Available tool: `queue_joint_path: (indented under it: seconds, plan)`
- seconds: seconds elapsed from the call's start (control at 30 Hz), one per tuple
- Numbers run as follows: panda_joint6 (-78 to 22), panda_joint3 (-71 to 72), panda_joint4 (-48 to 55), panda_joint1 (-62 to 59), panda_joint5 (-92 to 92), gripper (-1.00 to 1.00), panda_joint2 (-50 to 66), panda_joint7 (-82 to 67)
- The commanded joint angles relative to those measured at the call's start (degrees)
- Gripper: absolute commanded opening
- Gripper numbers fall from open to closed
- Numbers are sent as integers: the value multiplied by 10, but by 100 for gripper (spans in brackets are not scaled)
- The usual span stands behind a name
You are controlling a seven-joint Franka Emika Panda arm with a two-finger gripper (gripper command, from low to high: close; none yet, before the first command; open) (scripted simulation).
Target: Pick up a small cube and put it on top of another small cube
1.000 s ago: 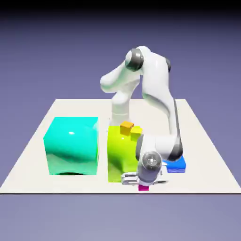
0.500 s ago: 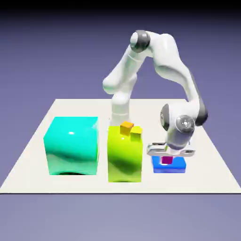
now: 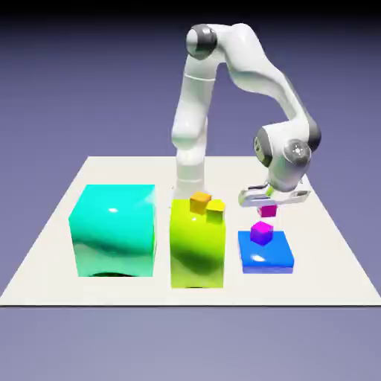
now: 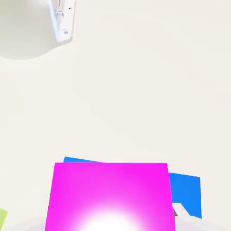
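Exterior view: pink cube above purple cube
Your claw (image 3: pixel 268 210) was clamped on the small cube (image 3: pixel 268 211); another small cube (image 3: pixel 261 233) sat just below, slightly frame-left.

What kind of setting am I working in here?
Most likely a rendered test scene, not a real room: a bare pale table, glossy coloured blocks such as the teal block, and a plain violet backdrop.

Cream table (image 3: pixel 45 253) bearing cyan block (image 3: pixel 113 231), lime block (image 3: pixel 197 249), blue slab (image 3: pixel 266 253).
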Motion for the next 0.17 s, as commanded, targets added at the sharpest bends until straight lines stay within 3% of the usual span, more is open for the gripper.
queue_joint_path:
  seconds: [0.0,0.03,0.13]
  plan:
    - [13,4,-9,-1,10,-100,-7,-7]
    - [13,4,-9,-1,10,100,-7,-7]
    - [-37,-13,26,2,-22,100,21,17]
